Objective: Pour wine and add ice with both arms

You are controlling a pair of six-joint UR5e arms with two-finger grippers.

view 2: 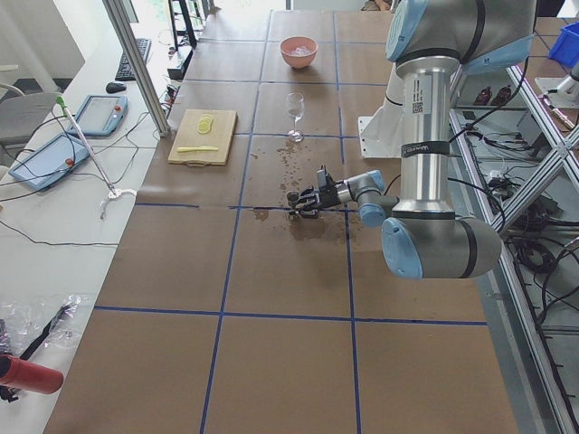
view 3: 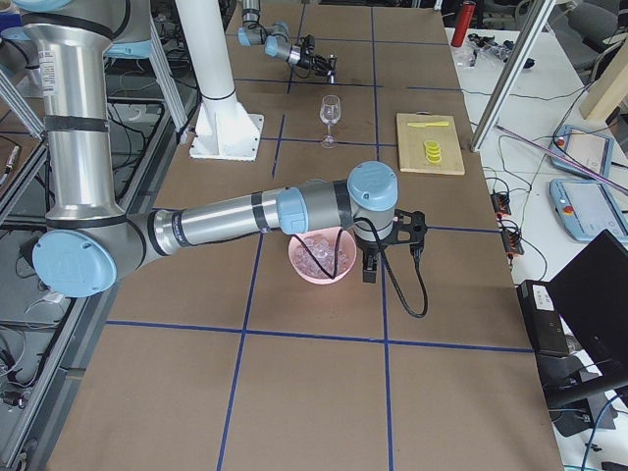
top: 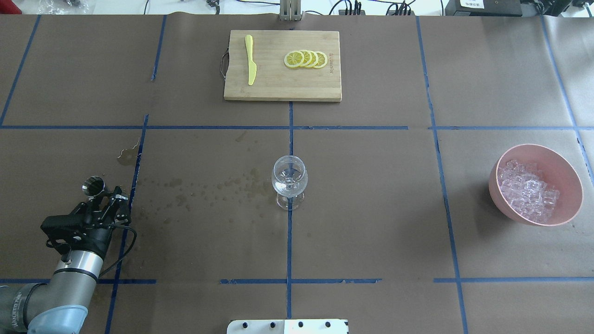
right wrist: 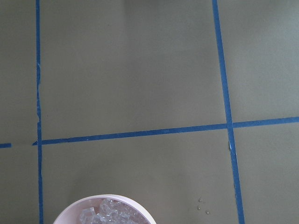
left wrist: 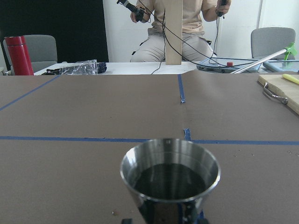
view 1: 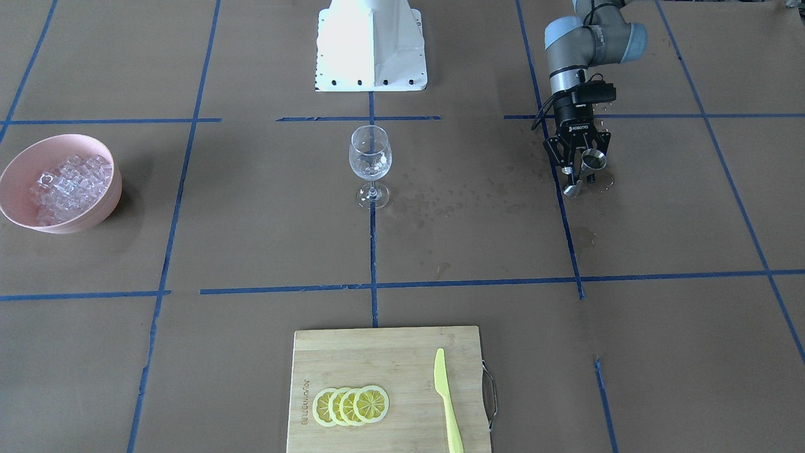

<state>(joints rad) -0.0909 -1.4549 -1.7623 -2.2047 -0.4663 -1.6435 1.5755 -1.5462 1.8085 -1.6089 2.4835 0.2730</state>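
Wine (top: 288,186): faint clear measure, apparently low in the bowl of the wine glass (view 1: 370,160); hard to confirm. Ice (view 1: 70,182): heaped in pink bowl (view 1: 107,202), well apart from the wine glass, toward the robot's right. Left gripper (view 1: 582,173): closing around steel jigger (left wrist: 170,179), well apart from the wine glass, toward the robot's left, beyond scattered wet spots (view 1: 449,202). Right gripper (view 3: 370,267): over the pink bowl; spread wide. Likely faults: cubes released too high over the wine glass, causing splash or chipping; contact with the rim, toppling the thin-stemmed glass; loose pinch on slick cubes, scattering ice short of the wine glass.
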